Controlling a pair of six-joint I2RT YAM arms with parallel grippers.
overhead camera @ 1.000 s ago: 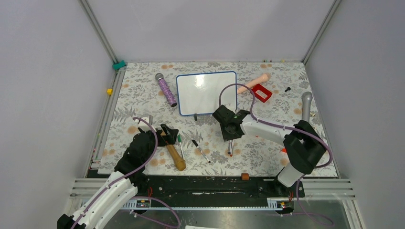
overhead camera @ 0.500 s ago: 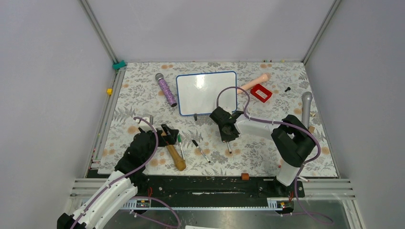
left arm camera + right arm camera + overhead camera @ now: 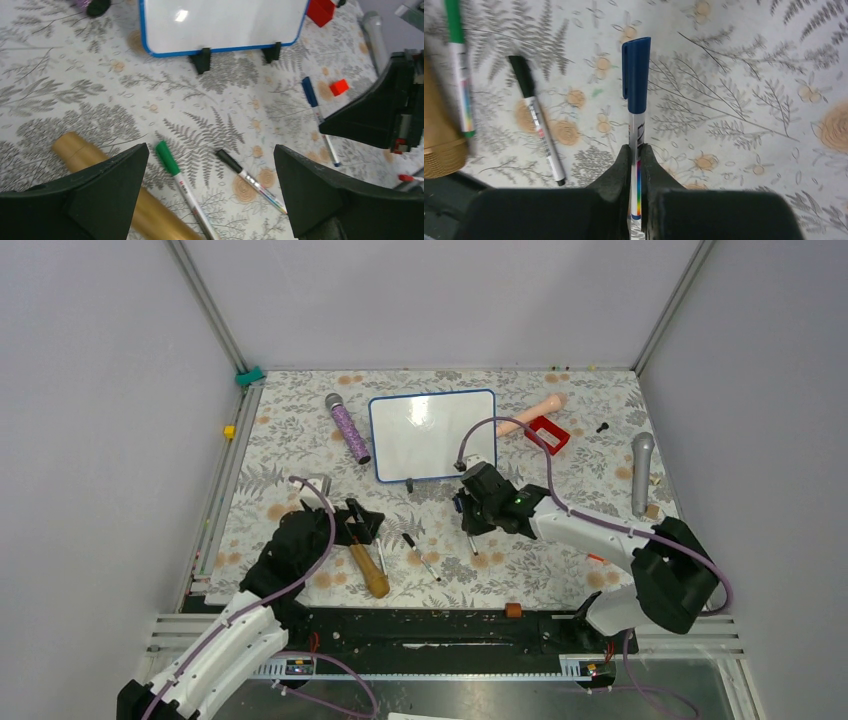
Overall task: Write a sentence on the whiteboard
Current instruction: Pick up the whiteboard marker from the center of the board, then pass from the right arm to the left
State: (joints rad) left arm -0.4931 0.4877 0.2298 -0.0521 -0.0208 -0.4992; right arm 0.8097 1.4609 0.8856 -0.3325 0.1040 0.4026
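The whiteboard (image 3: pixel 432 435) stands at the back middle of the table on its black feet, and its white face is blank; the sentence is not on it. It also shows in the left wrist view (image 3: pixel 220 22). My right gripper (image 3: pixel 468 523) is just in front of the board's right foot, shut on a blue-capped marker (image 3: pixel 636 90), capped and held low over the cloth. My left gripper (image 3: pixel 211 149) is open and empty, above a green-capped marker (image 3: pixel 177 175) and a black-capped marker (image 3: pixel 250 180) lying on the table.
A gold-handled tool (image 3: pixel 368 570) lies by my left gripper. A purple microphone (image 3: pixel 348 430) lies left of the board. A red box (image 3: pixel 547 434) and a pink handle (image 3: pixel 530 415) lie to its right. A silver microphone (image 3: pixel 640 470) lies far right, a small red cube (image 3: pixel 339 86) nearer.
The right arm's elbow swung left, then back right and lower, uncovering the silver microphone. Its gripper stayed below the board and closed on the marker. The left gripper edged slightly right.
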